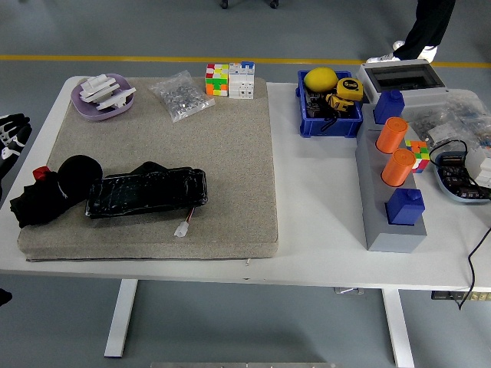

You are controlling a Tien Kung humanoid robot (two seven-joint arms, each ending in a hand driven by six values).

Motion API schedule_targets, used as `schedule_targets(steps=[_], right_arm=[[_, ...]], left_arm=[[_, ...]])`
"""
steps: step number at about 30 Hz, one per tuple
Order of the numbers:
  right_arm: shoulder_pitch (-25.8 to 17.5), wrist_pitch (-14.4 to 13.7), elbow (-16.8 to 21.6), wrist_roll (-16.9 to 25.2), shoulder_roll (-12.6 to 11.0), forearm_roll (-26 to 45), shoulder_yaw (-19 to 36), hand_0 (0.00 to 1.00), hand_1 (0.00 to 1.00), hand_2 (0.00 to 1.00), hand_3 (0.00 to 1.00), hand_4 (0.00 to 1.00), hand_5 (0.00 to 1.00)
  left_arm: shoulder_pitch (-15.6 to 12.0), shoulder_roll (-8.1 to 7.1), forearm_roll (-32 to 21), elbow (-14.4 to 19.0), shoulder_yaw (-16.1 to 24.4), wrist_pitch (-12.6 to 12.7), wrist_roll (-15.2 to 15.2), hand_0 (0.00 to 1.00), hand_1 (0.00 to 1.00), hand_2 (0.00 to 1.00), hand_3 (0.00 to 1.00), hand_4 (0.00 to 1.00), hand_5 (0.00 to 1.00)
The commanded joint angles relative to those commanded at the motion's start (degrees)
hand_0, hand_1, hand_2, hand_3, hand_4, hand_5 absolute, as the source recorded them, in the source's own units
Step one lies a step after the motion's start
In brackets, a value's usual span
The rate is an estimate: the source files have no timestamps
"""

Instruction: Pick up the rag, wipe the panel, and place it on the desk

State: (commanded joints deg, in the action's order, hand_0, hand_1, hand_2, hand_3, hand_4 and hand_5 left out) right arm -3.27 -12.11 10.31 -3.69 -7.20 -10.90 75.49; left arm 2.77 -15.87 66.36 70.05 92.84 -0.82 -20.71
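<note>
The black rag [40,203] lies crumpled at the left end of the grey mat [230,153], with a small red piece [41,174] on top of it. Just to its right lies the glossy black panel [146,192], a white connector [182,228] trailing from its front. My left hand [11,132] shows only at the picture's left edge, off the table and well back from the rag. Its fingers are spread and hold nothing. My right hand does not appear.
At the mat's back are a purple bowl [102,96], a bag of small parts [181,95] and cubes [229,80]. A blue bin [330,103], a grey block with orange cylinders [393,165] and cluttered parts stand on the right. A person's legs [431,24] show at top right.
</note>
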Motion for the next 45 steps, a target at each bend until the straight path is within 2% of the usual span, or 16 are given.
schedule_targets(steps=[16,45], right_arm=[[-1.01,-0.26,0.00,0.54,1.07,-2.58,5.79,0.763,0.664,0.678,0.611,0.998,0.479],[-0.61,-0.21,0.00,0.94,1.50,-1.24,5.96,0.765,0.665,0.678,0.614,0.998,0.483]], left_arm=[[0.23,-0.25,2.29,-0.11,-0.67,0.23,0.29,0.748,0.749,0.710,0.649,0.972,0.485],[2.77,-1.35,3.20,-2.57,-2.80,0.09,-0.28,0.749,0.753,0.711,0.648,0.966,0.478]])
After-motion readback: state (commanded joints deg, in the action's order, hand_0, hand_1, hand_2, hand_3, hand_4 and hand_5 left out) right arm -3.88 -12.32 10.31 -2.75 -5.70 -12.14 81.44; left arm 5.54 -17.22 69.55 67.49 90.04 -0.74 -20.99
